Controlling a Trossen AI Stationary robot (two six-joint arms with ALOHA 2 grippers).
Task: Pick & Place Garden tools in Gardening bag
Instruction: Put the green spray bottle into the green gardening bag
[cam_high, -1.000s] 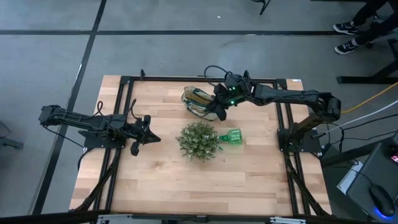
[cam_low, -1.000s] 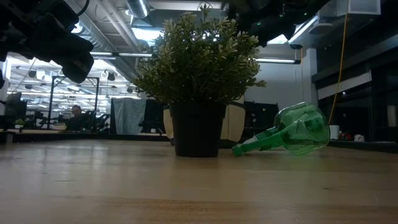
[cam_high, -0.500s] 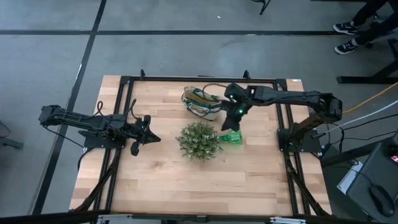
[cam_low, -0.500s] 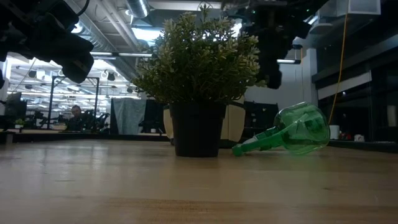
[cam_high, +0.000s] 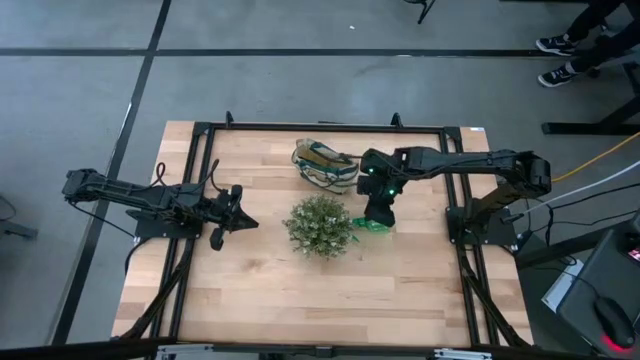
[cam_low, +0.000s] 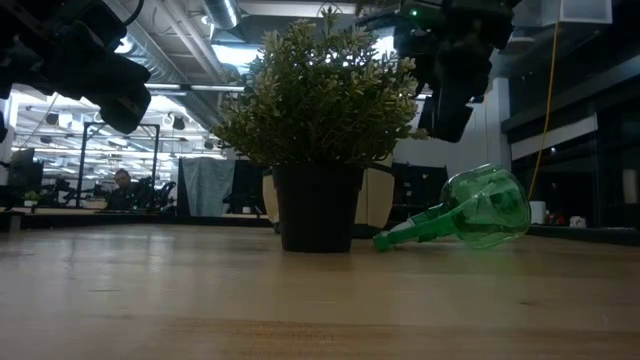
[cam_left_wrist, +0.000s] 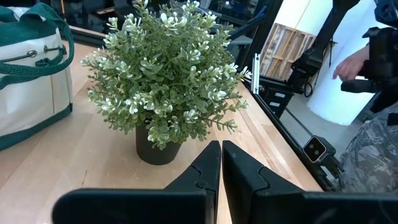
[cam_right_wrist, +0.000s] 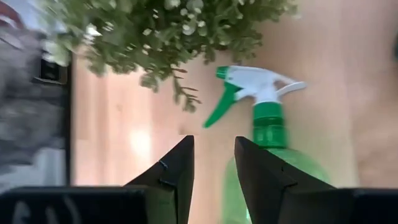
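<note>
Right claw (cam_high: 378, 214) hangs above the green spray bottle (cam_high: 374, 224), which lies on its side on the counter (cam_high: 260, 290) just beside the potted plant (cam_high: 320, 226); the wrist view shows its fingers (cam_right_wrist: 177, 174) partly open and empty, the bottle's white trigger head and green neck framed ahead between them. Left claw (cam_high: 222, 212) waits high over the left part of the counter, fingers pressed shut with nothing in them, pointing toward the plant. The gardening bag (cam_high: 322, 164) stands at the far edge of the counter, behind the plant and near the bottle. No other tool can be seen loose on the counter, and what the bag holds cannot be made out. Judged step: approach to pick up the bottle. Next move calls for a descent onto the bottle, clear of the plant's foliage, a firm closure on its rounded body or neck, then a lift and a short carry to the bag's mouth.
</note>
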